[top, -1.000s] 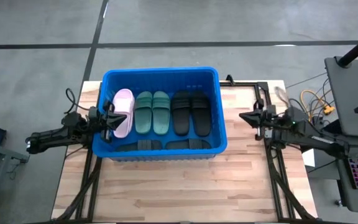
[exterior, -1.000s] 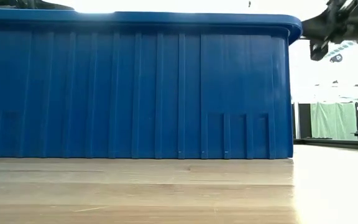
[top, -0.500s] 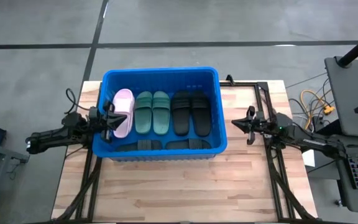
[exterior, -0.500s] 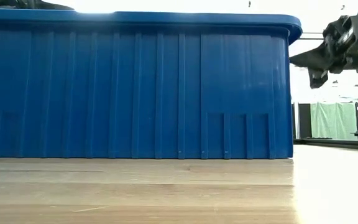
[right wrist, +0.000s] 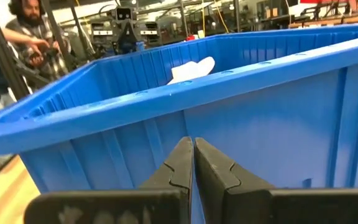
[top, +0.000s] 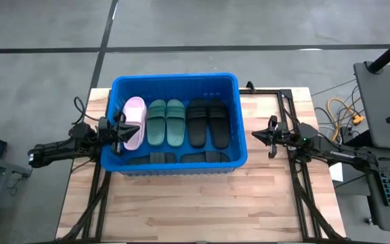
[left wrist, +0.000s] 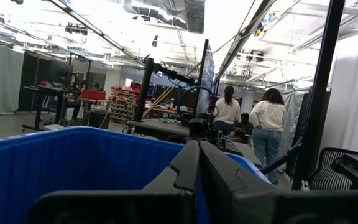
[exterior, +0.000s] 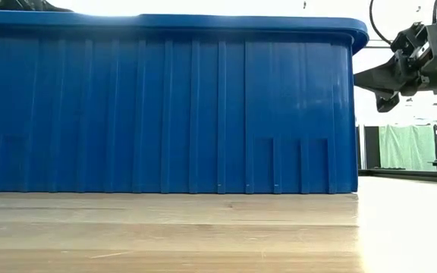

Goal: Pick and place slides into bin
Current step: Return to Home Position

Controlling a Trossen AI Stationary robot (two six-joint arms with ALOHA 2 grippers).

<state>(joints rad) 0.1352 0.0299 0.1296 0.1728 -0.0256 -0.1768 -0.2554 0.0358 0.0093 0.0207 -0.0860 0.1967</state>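
Observation:
The blue bin (top: pixel 175 78) stands on the table's far half and fills the low view (exterior: pixel 165 114). Inside lie the slides: a pale pink one (top: pixel 135 122) at the left, a dark green pair (top: pixel 165 122), a black pair (top: pixel 207 123), and more black ones (top: pixel 181 158) along the near wall. The pink slide's end (right wrist: pixel 191 70) shows above the rim. My left gripper (top: pixel 125 129) is shut and hangs over the bin's left rim, holding nothing. My right gripper (top: pixel 254 134) is shut, just right of the bin's right wall (right wrist: pixel 260 124), below rim height (exterior: pixel 372 78).
Bare wooden tabletop (top: pixel 181 210) lies near the front edge. A desk with a laptop (top: pixel 384 95), a keyboard and cables (top: pixel 344 112) stands off the table's right side. People (left wrist: pixel 269 124) stand in the room beyond, and one person (right wrist: pixel 23 31) behind the bin.
My right gripper has sunk beside the bin's right wall and come a little closer to it, staying shut; most of the drop came early in the second. The slides and the bin have kept still.

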